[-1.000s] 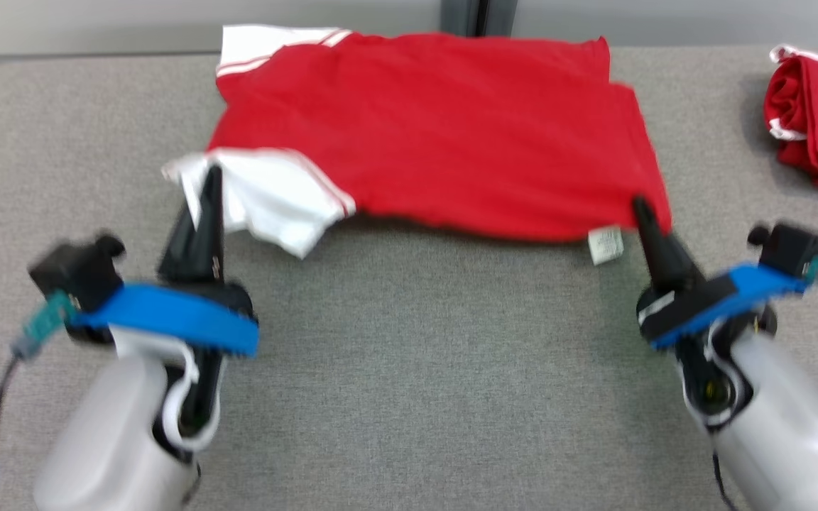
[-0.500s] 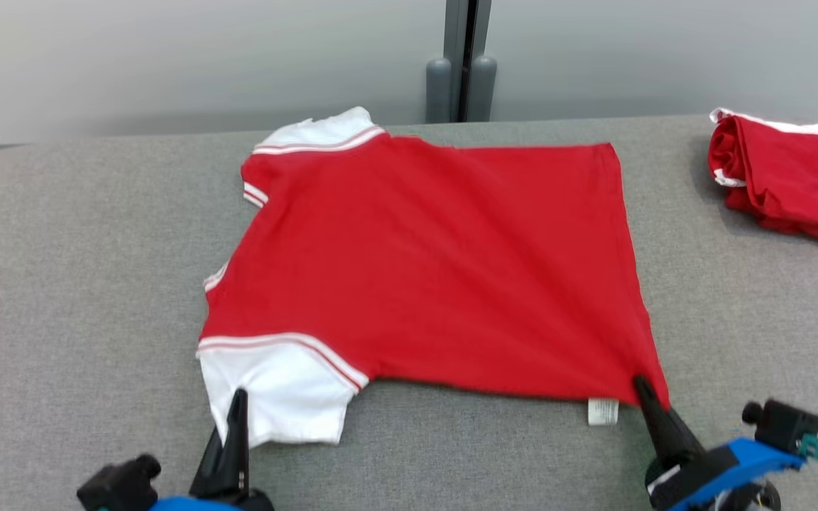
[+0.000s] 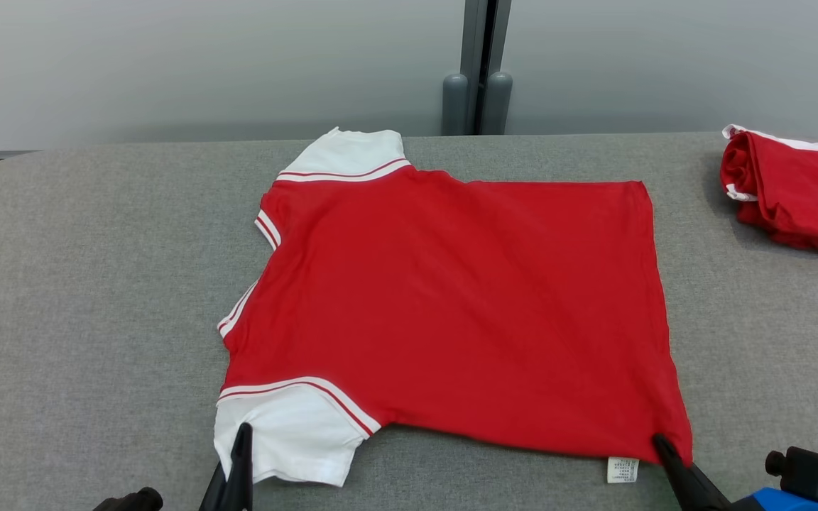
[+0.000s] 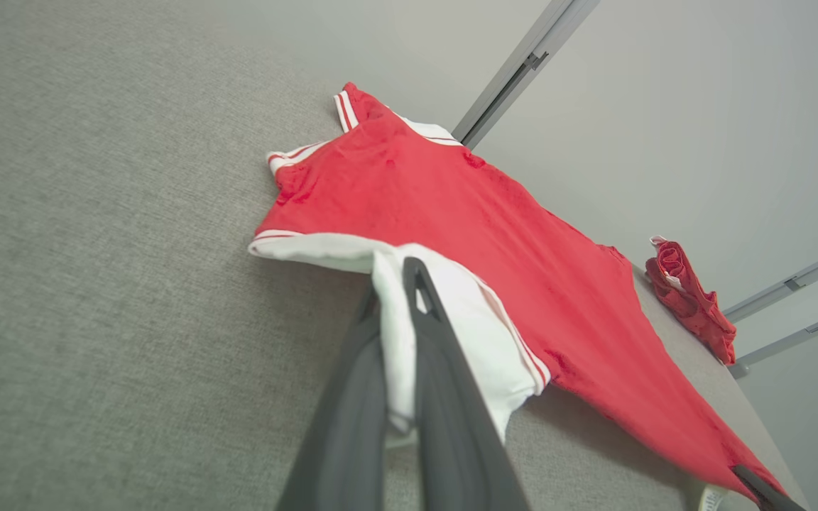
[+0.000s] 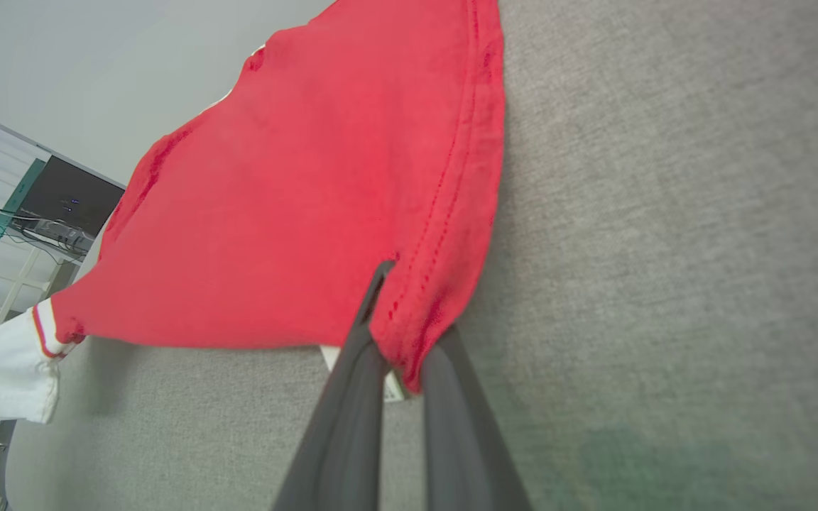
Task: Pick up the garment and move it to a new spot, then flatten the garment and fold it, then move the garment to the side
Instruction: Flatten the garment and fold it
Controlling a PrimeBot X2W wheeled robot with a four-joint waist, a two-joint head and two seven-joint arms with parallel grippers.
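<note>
The middle of the grey table (image 3: 82,298) is covered by the garment (image 3: 451,305), spread flat and low. A wide stretch of bare felt is found to its left. The narrower strip to its right is bounded by a bundled red cloth (image 3: 792,191), set well apart from the garment. Passage beyond the far edge is closed by a pale wall (image 3: 203,64) and a dark post (image 3: 478,64). The near strip is blocked at two points: by the left gripper (image 3: 242,436), clamped on the white sleeve (image 3: 288,433), and by the right gripper (image 3: 661,446), clamped on the hem corner. Bare surface is seen between them.
</note>
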